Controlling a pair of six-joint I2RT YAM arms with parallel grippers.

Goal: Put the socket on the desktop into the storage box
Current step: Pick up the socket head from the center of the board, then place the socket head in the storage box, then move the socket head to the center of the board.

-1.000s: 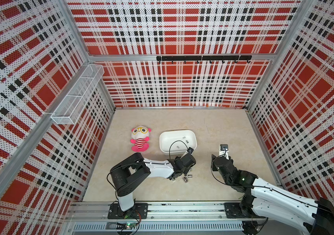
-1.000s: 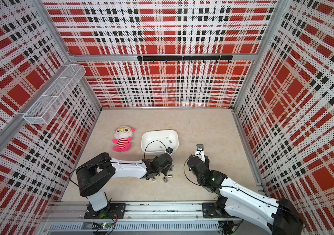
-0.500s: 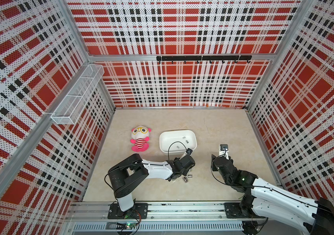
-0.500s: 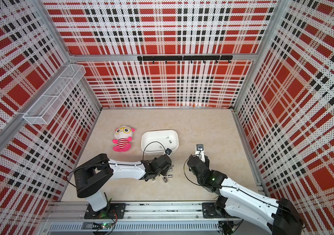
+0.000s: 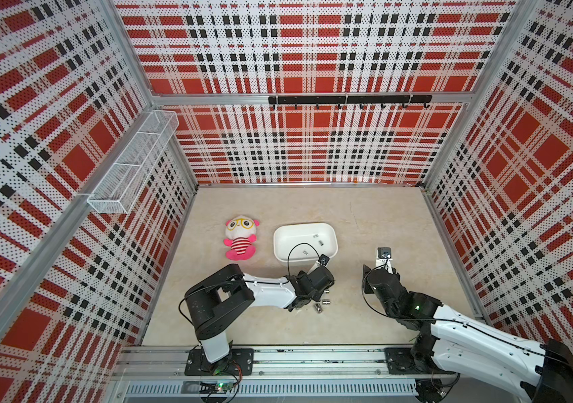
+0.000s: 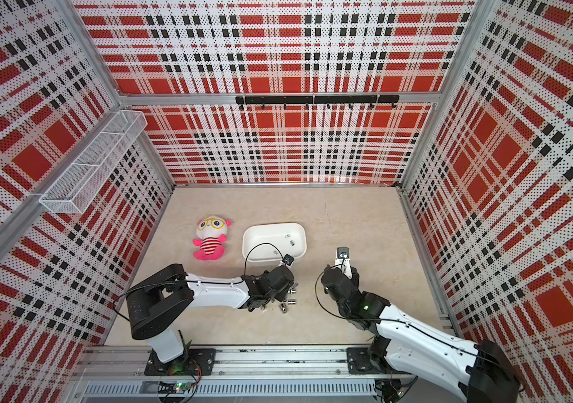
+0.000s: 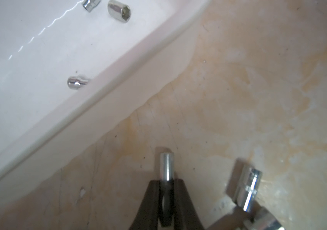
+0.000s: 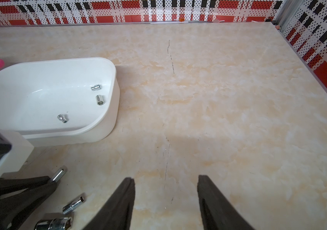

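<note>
My left gripper is clamped on a slim chrome socket, low at the marble desktop just beside the white storage box, where three sockets already lie. I judge that a straight lift should come first, high enough to clear the rim, without nudging the loose sockets nearby. My right gripper hangs part-open and empty above bare desktop.

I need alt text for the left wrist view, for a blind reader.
The left gripper is shut on a slim metal socket, close to the beige desktop. Two more sockets lie beside it; the white storage box nearby holds three others.
</note>
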